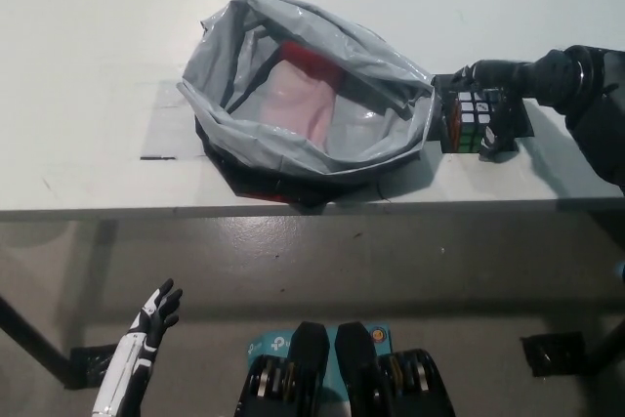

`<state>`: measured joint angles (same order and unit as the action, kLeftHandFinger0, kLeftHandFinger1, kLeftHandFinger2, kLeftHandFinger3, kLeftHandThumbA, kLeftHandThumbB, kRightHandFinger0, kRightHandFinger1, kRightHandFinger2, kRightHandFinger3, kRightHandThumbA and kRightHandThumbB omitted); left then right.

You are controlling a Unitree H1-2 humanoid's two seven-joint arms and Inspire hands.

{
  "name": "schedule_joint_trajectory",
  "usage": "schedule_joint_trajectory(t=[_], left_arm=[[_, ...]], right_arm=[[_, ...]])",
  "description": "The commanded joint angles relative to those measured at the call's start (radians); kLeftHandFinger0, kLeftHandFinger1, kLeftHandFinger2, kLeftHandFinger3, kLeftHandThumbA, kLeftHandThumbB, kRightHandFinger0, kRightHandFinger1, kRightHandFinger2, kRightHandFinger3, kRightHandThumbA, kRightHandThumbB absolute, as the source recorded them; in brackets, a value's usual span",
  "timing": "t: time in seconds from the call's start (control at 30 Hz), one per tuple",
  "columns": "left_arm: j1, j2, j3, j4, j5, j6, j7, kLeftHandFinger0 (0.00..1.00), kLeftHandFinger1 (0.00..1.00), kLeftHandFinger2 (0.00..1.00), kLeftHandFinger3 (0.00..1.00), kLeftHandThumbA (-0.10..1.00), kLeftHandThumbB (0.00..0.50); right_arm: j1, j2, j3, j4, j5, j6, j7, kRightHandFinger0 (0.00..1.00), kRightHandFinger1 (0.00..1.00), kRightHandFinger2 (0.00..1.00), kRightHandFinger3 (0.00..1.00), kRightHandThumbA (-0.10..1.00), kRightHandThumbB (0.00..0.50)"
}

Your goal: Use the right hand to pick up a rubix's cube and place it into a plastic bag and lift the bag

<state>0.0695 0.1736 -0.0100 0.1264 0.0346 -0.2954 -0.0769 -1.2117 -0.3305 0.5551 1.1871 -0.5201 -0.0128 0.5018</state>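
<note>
**One cube, one bag, right hand at the cube**

One cube [468, 121] sits on the table [88, 65], just beside the right rim of the single open grey bag [293, 95]. The right hand [485, 109] wraps it, fingers curled down over its far and right sides. The left hand [156, 314] hangs below the table edge, fingers spread, empty.

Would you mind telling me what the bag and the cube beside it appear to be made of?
The plastic bag looks like thin grey plastic film: it is crumpled, glossy, and translucent enough that red and pink shapes show through. The Rubik's cube looks like hard moulded plastic, with a black frame and flat coloured tiles; whether these are stickers cannot be told. The right hand is at the cube.
</note>
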Motion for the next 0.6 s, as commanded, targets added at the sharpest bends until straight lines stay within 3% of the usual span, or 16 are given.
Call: schedule_joint_trajectory(t=[0.0, 0.07, 0.1, 0.2, 0.23, 0.27, 0.3, 0.33, 0.37, 0.4, 0.43, 0.47, 0.5, 0.53, 0.57], left_arm=[[0.001, 0.011, 0.0, -0.04, 0.007, -0.006, -0.007, 1.0, 1.0, 1.0, 1.0, 1.0, 0.342], [0.001, 0.011, 0.001, -0.044, 0.006, -0.003, -0.007, 1.0, 1.0, 1.0, 1.0, 1.0, 0.34], [0.0, 0.011, 0.001, -0.044, 0.008, -0.004, -0.006, 1.0, 1.0, 1.0, 1.0, 1.0, 0.34], [0.0, 0.012, 0.001, -0.044, 0.009, -0.006, -0.006, 1.0, 1.0, 1.0, 1.0, 1.0, 0.338], [-0.001, 0.012, 0.001, -0.043, 0.009, -0.006, -0.005, 1.0, 1.0, 1.0, 1.0, 1.0, 0.338], [-0.002, 0.012, 0.002, -0.042, 0.009, -0.006, -0.005, 1.0, 1.0, 1.0, 1.0, 1.0, 0.339], [-0.004, 0.012, 0.002, -0.039, 0.01, -0.008, -0.005, 1.0, 1.0, 1.0, 1.0, 1.0, 0.34], [-0.006, 0.013, 0.002, -0.038, 0.009, -0.01, -0.005, 1.0, 1.0, 1.0, 1.0, 1.0, 0.341], [-0.007, 0.013, 0.002, -0.037, 0.007, -0.011, -0.007, 1.0, 1.0, 1.0, 1.0, 1.0, 0.341], [-0.008, 0.014, 0.002, -0.037, 0.003, -0.009, -0.009, 1.0, 1.0, 1.0, 1.0, 1.0, 0.348], [-0.009, 0.015, 0.003, -0.038, 0.001, -0.005, -0.009, 1.0, 1.0, 1.0, 1.0, 1.0, 0.352], [-0.01, 0.016, 0.004, -0.041, 0.002, 0.0, -0.009, 1.0, 1.0, 1.0, 1.0, 1.0, 0.359], [-0.012, 0.016, 0.004, -0.04, 0.004, -0.001, -0.007, 1.0, 1.0, 1.0, 1.0, 1.0, 0.357], [-0.012, 0.016, 0.005, -0.039, 0.004, -0.002, -0.007, 1.0, 1.0, 1.0, 1.0, 1.0, 0.355], [-0.013, 0.016, 0.005, -0.037, 0.003, -0.004, -0.007, 1.0, 1.0, 1.0, 1.0, 1.0, 0.355]], right_arm=[[-0.069, 0.004, -0.015, 0.008, -0.005, -0.034, -0.051, 1.0, 1.0, 1.0, 1.0, 0.96, 0.5], [-0.072, 0.008, -0.025, 0.024, 0.006, -0.02, -0.043, 1.0, 1.0, 1.0, 1.0, 0.91, 0.5], [-0.074, 0.011, -0.046, 0.035, 0.03, -0.01, -0.029, 1.0, 1.0, 1.0, 1.0, 0.81, 0.499], [-0.079, 0.014, -0.039, 0.056, 0.01, -0.005, -0.048, 1.0, 1.0, 1.0, 1.0, 0.79, 0.5], [-0.079, 0.015, -0.025, 0.065, -0.01, -0.007, -0.069, 1.0, 1.0, 1.0, 1.0, 0.67, 0.485], [-0.079, 0.017, -0.008, 0.076, -0.035, -0.005, -0.094, 0.9, 0.93, 0.99, 0.97, 0.56, 0.447], [-0.08, 0.019, 0.003, 0.084, -0.048, 0.006, -0.107, 0.92, 0.99, 1.0, 0.79, 0.34, 0.329], [-0.081, 0.02, 0.008, 0.089, -0.054, 0.011, -0.113, 0.94, 1.0, 0.99, 0.75, 0.19, 0.343], [-0.08, 0.021, 0.016, 0.093, -0.063, 0.015, -0.123, 1.0, 1.0, 0.97, 0.58, 0.0, 0.322], [-0.076, 0.021, 0.023, 0.095, -0.071, 0.017, -0.135, 1.0, 1.0, 0.88, 0.49, -0.08, 0.305], [-0.073, 0.02, 0.031, 0.097, -0.078, 0.013, -0.147, 0.96, 0.88, 0.72, 0.39, -0.1, 0.263], [-0.068, 0.018, 0.039, 0.099, -0.084, 0.008, -0.161, 0.68, 0.64, 0.56, 0.36, -0.1, 0.238], [-0.067, 0.018, 0.042, 0.103, -0.086, 0.011, -0.168, 0.33, 0.4, 0.42, 0.35, -0.1, 0.219], [-0.066, 0.016, 0.046, 0.105, -0.09, 0.016, -0.171, 0.18, 0.28, 0.35, 0.38, -0.1, 0.189], [-0.066, 0.015, 0.051, 0.108, -0.093, 0.022, -0.176, 0.11, 0.27, 0.37, 0.41, -0.1, 0.186]])
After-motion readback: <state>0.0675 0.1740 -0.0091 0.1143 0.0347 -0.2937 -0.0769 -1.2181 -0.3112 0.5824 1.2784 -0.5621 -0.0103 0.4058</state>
